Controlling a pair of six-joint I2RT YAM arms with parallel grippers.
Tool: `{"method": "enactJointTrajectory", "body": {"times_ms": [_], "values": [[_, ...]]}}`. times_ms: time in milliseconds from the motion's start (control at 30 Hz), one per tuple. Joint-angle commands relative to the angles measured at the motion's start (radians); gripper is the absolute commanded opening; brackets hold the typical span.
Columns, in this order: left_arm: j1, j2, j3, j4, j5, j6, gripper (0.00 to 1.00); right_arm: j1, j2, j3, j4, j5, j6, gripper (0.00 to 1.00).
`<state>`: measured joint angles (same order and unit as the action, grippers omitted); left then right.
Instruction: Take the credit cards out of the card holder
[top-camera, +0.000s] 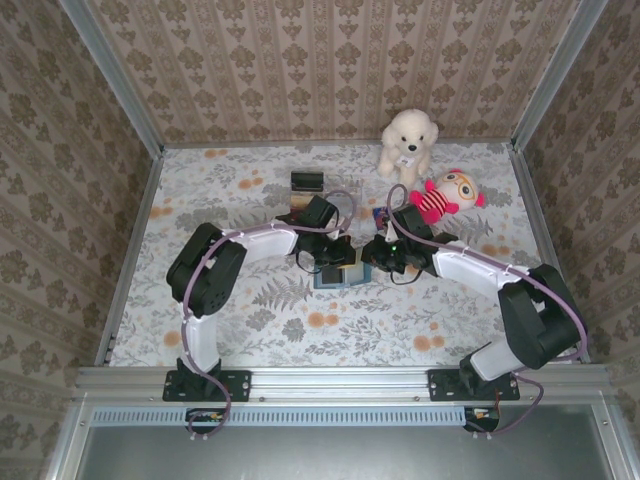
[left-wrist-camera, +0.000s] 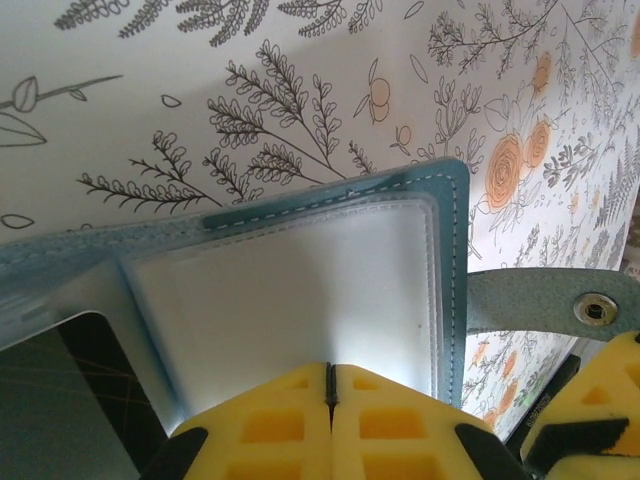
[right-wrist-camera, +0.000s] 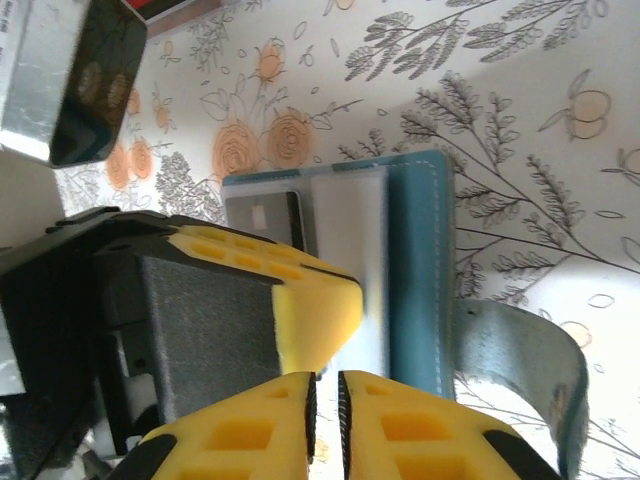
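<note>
Credit cards (left-wrist-camera: 90, 400) — small, thin, flat rectangles, the one you can make out being dark — sit tucked in a pocket of the teal-blue stitched leather card holder (left-wrist-camera: 400, 186), which lies opened flat in the middle of the floral-print desk (left-wrist-camera: 300, 80). Your left claw (left-wrist-camera: 331, 395) is closed tight at the near edge of the holder's clear plastic sleeve (left-wrist-camera: 300, 290), most likely to pin the holder so it won't slide when a card is drawn. Whether it pinches the sleeve or only presses on it, I can't tell. Your right claw (right-wrist-camera: 325, 400) has its yellow pads drawn almost together, just beside the left one, with nothing visibly held. The snap strap (left-wrist-camera: 540, 300) trails free off the holder's outer edge. Room is tight where both claws crowd the holder — open desk lies nearer you, and the white plush bear (top-camera: 407, 143) and red plush doll (top-camera: 440, 197) sit close together at the far side.
</note>
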<state>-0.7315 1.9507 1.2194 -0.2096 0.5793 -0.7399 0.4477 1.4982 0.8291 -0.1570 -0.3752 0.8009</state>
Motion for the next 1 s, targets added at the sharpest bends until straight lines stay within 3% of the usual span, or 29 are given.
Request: {"method": "enactJointTrajectory", "body": {"times_ms": [0,400,467,567,667,967], "values": [[0.015,-0.019,-0.006,0.012,0.020,0.002,0.02,0.006,0.061,0.017,0.019,-0.051,0.044,0.11],[0.126,-0.196,-0.182,-0.001,-0.011,0.001,0.00,0.068,0.194,0.157,-0.071,-0.013,0.052,0.06],[0.139,-0.217,-0.200,-0.014,-0.028,-0.003,0.05,0.076,0.213,0.172,-0.079,-0.010,0.042,0.08],[0.145,-0.229,-0.212,-0.062,-0.079,-0.006,0.14,0.086,0.243,0.196,-0.083,-0.037,0.023,0.23],[0.149,-0.222,-0.219,-0.078,-0.106,-0.012,0.19,0.088,0.268,0.200,-0.043,-0.096,0.016,0.31],[0.146,-0.190,-0.208,-0.064,-0.092,-0.020,0.21,0.088,0.312,0.223,-0.104,-0.045,-0.025,0.26]]}}
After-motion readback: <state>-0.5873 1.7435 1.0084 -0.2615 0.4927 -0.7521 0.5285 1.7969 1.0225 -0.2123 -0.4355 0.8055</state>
